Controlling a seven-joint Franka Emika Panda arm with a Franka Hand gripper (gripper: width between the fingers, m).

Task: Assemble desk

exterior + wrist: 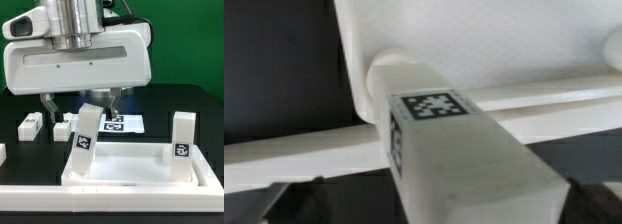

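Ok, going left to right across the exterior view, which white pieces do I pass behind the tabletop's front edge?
White square plastic post leg lying flat → second white leg lying flat → tilted white tagged leg → flat white marker board → upright white tagged leg.

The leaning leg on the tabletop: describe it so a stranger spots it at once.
Find the white tabletop in front. Two legs stand on it; this leg, at the exterior view's left, leans, while the other leg stands upright.
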